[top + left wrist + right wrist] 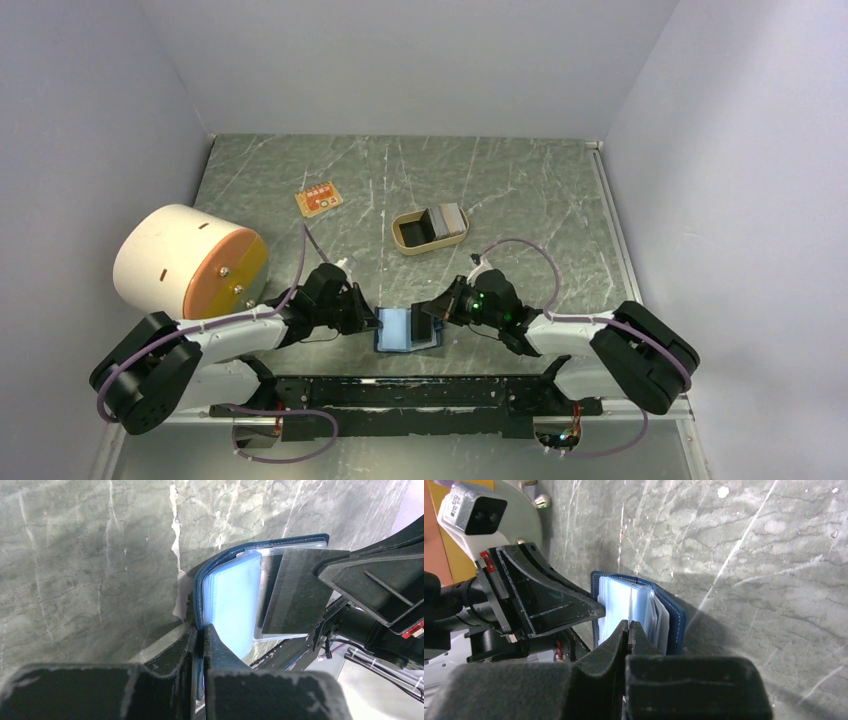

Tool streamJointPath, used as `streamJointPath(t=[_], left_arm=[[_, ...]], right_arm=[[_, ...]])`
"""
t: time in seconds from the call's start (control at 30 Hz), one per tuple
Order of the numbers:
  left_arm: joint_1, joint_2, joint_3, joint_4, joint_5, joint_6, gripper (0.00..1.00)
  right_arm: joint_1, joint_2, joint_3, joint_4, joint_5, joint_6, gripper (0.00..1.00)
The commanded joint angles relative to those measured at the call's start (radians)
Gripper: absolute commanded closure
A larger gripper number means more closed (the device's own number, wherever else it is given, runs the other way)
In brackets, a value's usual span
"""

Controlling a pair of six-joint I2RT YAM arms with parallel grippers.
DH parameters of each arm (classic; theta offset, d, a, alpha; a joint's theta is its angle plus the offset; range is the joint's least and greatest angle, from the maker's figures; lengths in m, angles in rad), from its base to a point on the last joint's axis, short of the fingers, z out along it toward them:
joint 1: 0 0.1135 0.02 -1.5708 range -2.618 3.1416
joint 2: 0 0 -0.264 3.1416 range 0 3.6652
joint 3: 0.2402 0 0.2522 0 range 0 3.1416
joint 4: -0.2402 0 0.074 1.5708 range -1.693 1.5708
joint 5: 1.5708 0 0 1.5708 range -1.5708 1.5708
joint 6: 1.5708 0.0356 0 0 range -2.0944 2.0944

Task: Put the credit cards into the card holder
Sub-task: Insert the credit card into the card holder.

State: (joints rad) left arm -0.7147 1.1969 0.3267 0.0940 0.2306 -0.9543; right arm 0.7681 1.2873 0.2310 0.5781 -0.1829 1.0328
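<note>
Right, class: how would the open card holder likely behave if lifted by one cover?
Probably floppy: the card holder folds at its spine, with the left claw pinching one cover. Its thin clear sleeves fan loosely, so they would likely flap. Probably light, being so thin.

Two white-shelled arms, left arm [235, 335] and right arm [565, 337], with chunky black joints. A lilac cable [301, 262] loops along each. The fingers [170, 652] are black, wedge-shaped plastic; a small green light [480, 297] glows near the right wrist.
</note>
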Motion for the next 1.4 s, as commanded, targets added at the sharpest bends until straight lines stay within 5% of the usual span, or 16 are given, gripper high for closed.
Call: streamJointPath(t=[0.0,1.2,1.37], left_arm=[[0.006,-0.001,-0.026,0.017,0.003,-0.001,0.91],[0.008,0.005,-0.037,0.029,0.003,-0.001,0.91],[0.006,0.005,-0.047,0.038,0.005,-0.007,0.91]], right_arm=[[0.007,0.039,-0.016,0.105,0.008,0.033,1.00],[0.082,0.270,-0.021,0.364,-0.016,0.117,1.00],[0.109,0.269,-0.020,0.325,0.022,0.126,0.82]])
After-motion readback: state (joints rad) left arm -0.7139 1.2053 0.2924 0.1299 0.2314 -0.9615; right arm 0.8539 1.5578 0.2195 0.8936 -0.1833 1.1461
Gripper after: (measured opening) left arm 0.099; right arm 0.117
